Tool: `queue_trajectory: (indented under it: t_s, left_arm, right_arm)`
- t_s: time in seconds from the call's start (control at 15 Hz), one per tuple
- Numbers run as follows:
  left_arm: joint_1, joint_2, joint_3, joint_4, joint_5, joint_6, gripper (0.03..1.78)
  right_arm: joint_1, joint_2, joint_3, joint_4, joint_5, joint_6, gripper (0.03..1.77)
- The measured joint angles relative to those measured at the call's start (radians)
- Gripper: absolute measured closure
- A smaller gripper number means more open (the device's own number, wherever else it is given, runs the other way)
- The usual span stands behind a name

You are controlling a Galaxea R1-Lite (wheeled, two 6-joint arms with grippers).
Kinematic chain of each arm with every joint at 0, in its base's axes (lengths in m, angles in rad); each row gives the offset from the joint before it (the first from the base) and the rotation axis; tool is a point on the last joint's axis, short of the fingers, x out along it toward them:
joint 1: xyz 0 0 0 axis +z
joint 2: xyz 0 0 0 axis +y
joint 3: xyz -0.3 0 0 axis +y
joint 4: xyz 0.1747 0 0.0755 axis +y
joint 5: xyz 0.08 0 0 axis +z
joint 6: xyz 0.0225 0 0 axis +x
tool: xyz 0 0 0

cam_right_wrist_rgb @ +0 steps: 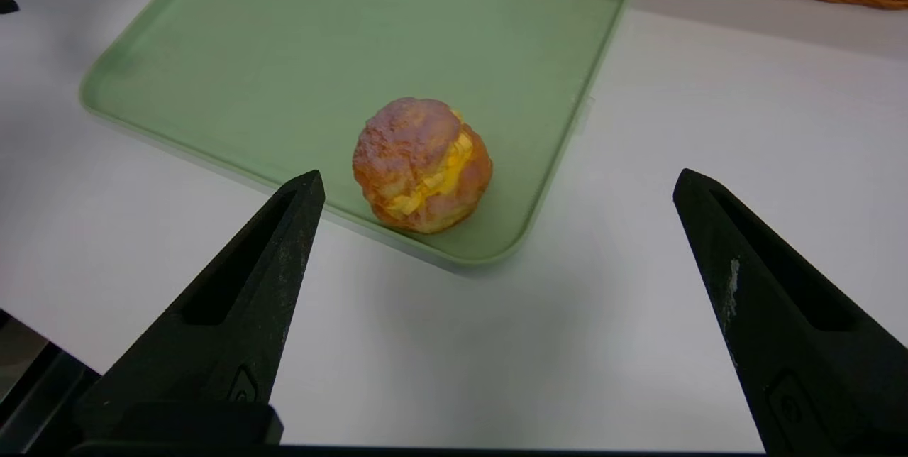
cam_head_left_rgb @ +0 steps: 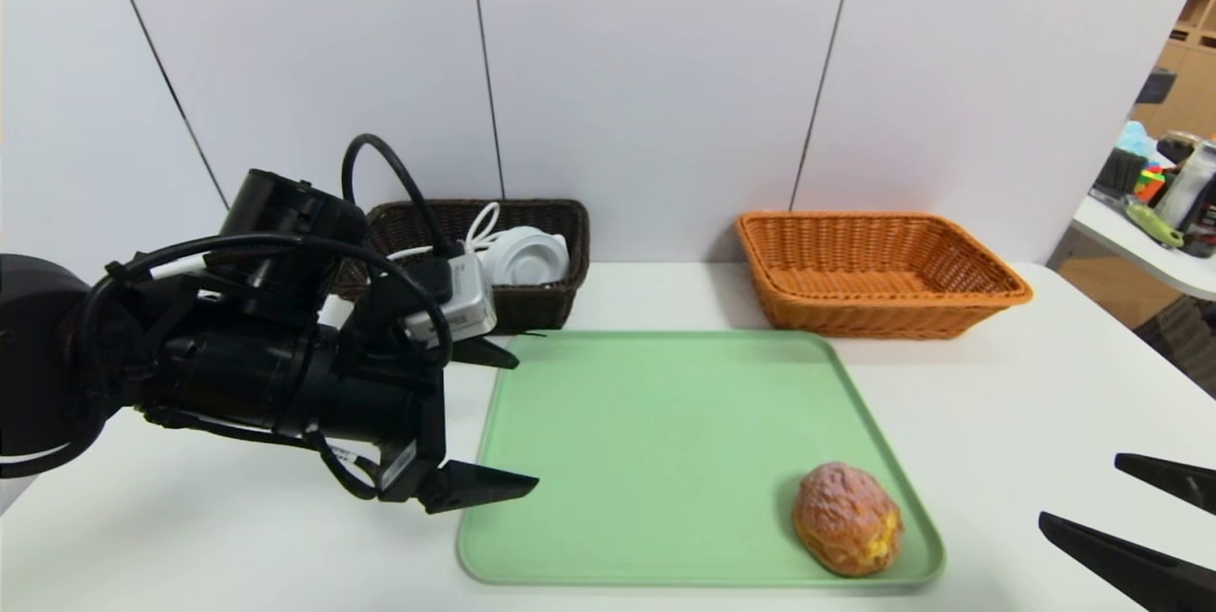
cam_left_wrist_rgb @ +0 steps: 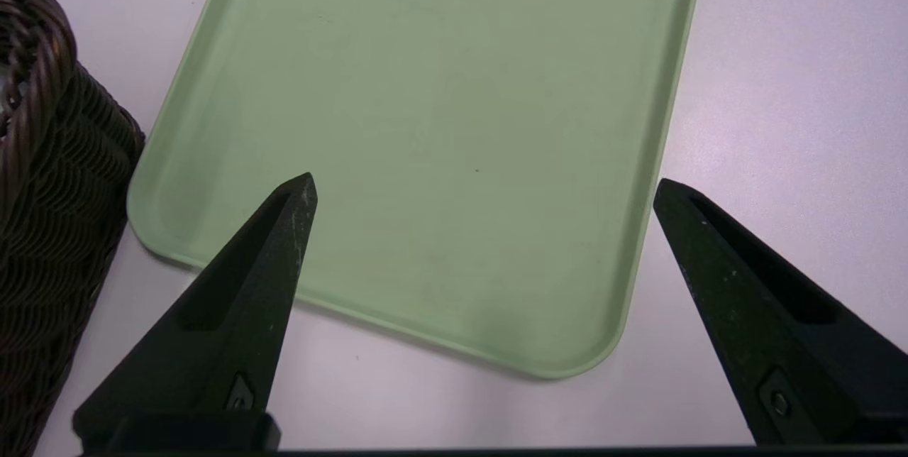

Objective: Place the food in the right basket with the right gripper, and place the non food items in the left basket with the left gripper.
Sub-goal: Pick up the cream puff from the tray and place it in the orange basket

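A round bread bun with a browned, wrinkled crust and yellow filling (cam_head_left_rgb: pixel 848 519) sits on the smooth pale-green rectangular tray with rounded corners (cam_head_left_rgb: pixel 665 460), near its front right corner. The bun is slightly longer than wide—in the head view its long axis slants from back left to front right, the filling showing at the front right.

The black left end effector (cam_head_left_rgb: pixel 525 419) is released, over the tray's left edge; the black right end effector (cam_right_wrist_rgb: pixel 499 186) is released too, right of the tray, its fingers wide apart and holding nothing.

Behind, on the smooth white surface (cam_head_left_rgb: pixel 959 422), stand an orange-brown woven basket with flared sides (cam_head_left_rgb: pixel 874 315) and a dark-brown woven basket (cam_head_left_rgb: pixel 541 308)—the latter holding a round white object (cam_head_left_rgb: pixel 527 258) and white cable (cam_head_left_rgb: pixel 483 224).
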Motion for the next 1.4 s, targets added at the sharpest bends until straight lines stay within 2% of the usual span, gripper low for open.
queue_trajectory:
  t_s: [0.4, 0.67, 0.87, 1.13, 1.4]
  left_arm:
    - [-0.012, 0.005, 0.004, 0.000, 0.001, -0.015, 0.12]
    - [-0.013, 0.015, -0.001, -0.001, 0.004, -0.041, 0.12]
    - [-0.013, 0.020, -0.002, 0.000, 0.008, -0.053, 0.12]
    - [-0.011, 0.022, -0.002, 0.000, 0.010, -0.060, 0.12]
    - [-0.011, 0.024, -0.001, 0.000, 0.010, -0.063, 0.12]
  right_arm:
    - [0.095, 0.170, -0.044, -0.075, -0.004, -0.008, 0.10]
    - [0.120, 0.305, -0.088, -0.076, -0.016, -0.055, 0.10]
    - [0.153, 0.391, -0.133, -0.067, -0.055, -0.060, 0.10]
    - [0.230, 0.474, -0.189, -0.014, -0.139, -0.047, 0.10]
    - [0.272, 0.518, -0.271, 0.141, -0.153, 0.007, 0.10]
